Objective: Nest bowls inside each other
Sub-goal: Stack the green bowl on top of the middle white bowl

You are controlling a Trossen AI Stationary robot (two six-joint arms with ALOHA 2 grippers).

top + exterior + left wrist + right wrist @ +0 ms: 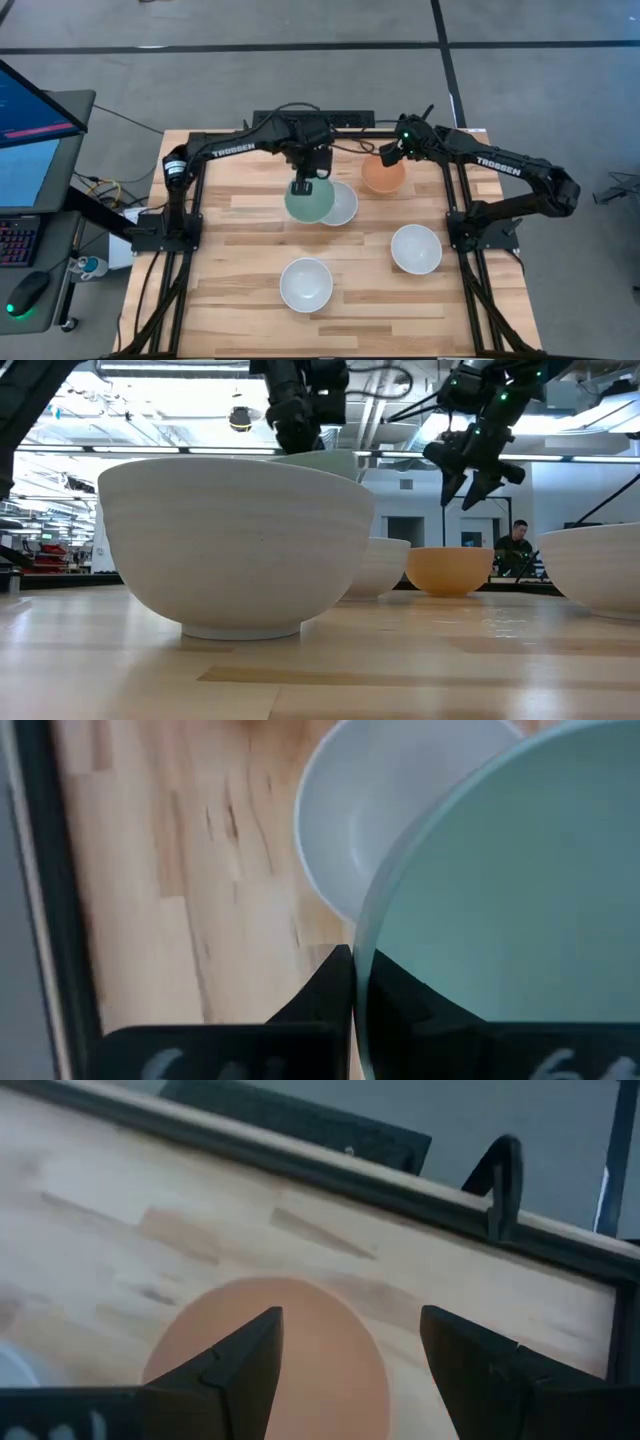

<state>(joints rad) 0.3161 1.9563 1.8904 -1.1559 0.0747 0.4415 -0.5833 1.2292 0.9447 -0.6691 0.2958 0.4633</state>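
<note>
The left gripper [303, 186] pinched the smooth mint green bowl [310, 202] by its rim, overlapping a white bowl [343, 205]; the right gripper [388, 155] hung spread above the orange bowl [383, 177].

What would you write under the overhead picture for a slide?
Left hand holds a green bowl above a white bowl; right hand hovers open over the orange bowl.

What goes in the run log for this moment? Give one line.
left gripper: shut on green bowl, lifted over white bowl | right gripper: open above orange bowl | nothing nested yet
</note>
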